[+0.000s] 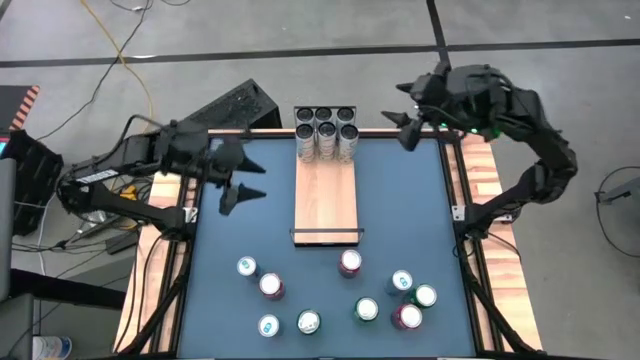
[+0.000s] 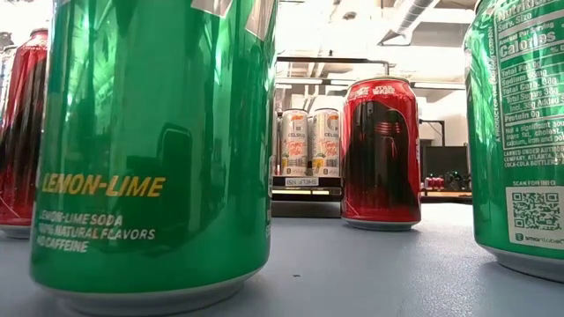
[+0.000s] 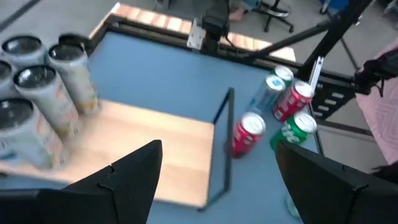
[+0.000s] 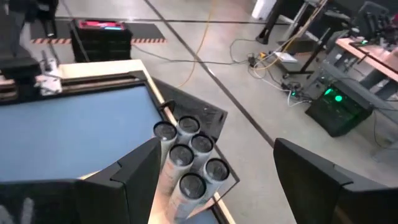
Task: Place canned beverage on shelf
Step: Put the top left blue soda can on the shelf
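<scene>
Low view: green can (image 2: 154, 150) at 9 o'clock is cropped at top. Another green can (image 2: 520, 132) at 3 o'clock is cropped right. Shelf (image 2: 304, 189) mostly hidden.

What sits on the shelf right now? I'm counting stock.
Six tall pale cans cluster at the far end of the shelf; the remaining plank is bare. Their labels are hidden from above.

Floor: grey concrete (image 1: 300, 50), crossed by dark seam lines beyond the table's far edge.
Cable: yellow cord (image 1: 135, 60) snaking over the floor off the far left corner.
Crate: black box with red top (image 4: 102, 38) on the floor.
</scene>
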{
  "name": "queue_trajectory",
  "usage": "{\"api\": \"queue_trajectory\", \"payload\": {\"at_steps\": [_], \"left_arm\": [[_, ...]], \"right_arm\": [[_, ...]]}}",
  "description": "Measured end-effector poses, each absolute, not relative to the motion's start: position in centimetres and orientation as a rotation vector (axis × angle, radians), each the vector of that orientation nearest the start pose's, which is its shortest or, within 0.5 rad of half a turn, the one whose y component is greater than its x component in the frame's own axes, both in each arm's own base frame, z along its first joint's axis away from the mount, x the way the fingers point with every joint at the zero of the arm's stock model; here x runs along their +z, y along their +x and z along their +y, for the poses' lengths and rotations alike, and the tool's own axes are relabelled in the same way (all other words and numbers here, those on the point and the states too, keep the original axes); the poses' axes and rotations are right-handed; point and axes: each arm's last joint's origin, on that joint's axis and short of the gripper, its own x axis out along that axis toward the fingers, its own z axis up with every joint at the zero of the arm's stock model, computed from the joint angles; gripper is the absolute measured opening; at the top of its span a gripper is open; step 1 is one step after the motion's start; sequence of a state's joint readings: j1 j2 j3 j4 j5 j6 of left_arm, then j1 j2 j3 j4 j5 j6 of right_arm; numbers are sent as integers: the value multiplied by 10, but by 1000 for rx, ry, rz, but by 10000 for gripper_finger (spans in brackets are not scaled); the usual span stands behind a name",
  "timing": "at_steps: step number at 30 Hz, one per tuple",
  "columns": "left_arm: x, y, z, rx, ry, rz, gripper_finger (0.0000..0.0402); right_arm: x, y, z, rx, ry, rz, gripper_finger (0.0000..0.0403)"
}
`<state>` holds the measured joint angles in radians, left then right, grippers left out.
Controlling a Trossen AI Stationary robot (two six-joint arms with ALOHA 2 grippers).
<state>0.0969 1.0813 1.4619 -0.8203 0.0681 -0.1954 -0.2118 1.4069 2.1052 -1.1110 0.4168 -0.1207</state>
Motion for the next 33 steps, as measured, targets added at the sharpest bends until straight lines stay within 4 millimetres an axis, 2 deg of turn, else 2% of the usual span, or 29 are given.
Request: {"api": "queue_trajectory", "payload": {"at_steps": [6,10,15,22,26,33], "left_arm": [[438,176,-19,93,-347,564,300],[426,166,-41,97,-383,713,300],[413,155,-73,53,-288,854,300],[400,144,-110,24,-115,827,300],[372,140,-126,40,-8,825,300],[314,154,-143,-26,46,813,300]], "right_arm": [[529,188,-44,-563,-111,482,296],[525,188,-36,-545,-21,495,296],[518,202,-18,-481,47,523,296],[503,235,5,-405,72,575,296],[493,255,19,-360,51,600,296],[480,274,41,-296,16,646,296]]}}
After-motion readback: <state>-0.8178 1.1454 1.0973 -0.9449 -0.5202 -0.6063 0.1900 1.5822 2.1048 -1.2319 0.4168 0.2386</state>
